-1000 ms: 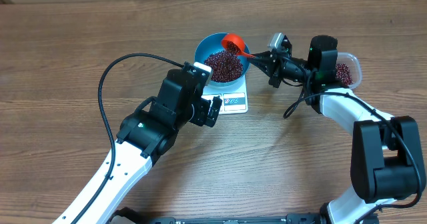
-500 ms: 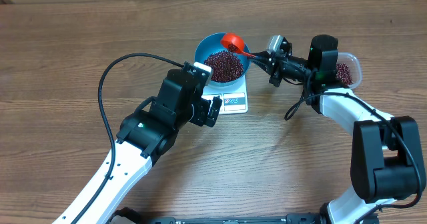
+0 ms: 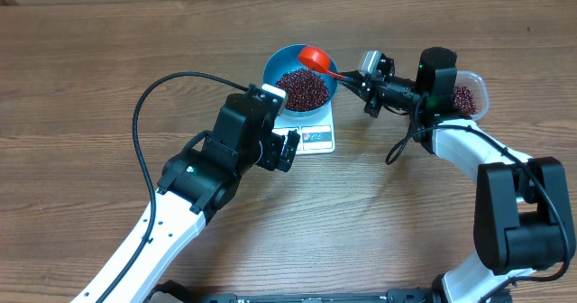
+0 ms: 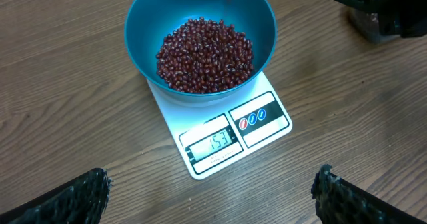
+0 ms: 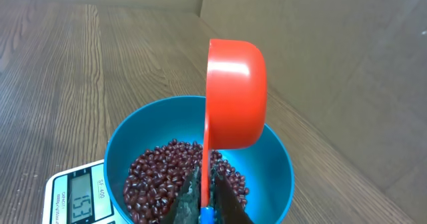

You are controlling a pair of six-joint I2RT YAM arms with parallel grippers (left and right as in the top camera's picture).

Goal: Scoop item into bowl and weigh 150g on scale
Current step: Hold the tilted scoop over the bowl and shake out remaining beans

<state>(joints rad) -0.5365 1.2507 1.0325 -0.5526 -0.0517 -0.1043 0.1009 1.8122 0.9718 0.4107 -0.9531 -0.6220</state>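
While atop the scale (image 4: 175, 114), bowl (image 4: 141, 31) beneath scoop (image 5: 233, 94) in right tool (image 5: 205, 201)

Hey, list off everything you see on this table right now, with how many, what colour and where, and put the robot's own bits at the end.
beans: many, dark red-brown, heaped in the bowl; more in the tub
bowl: one, bright blue, standing on the scale
scale: one, white, mid-table, display showing 153
scoop: one, red-orange, tipped on its side above the bowl
tub: one, clear plastic, far right, partly behind the right arm
table: one, brown wood grain, under everything
cables: two, black, one looping off each arm
left fingers: two, black, spread open, empty, near the scale
right fingers: two, black, shut on the scoop's handle
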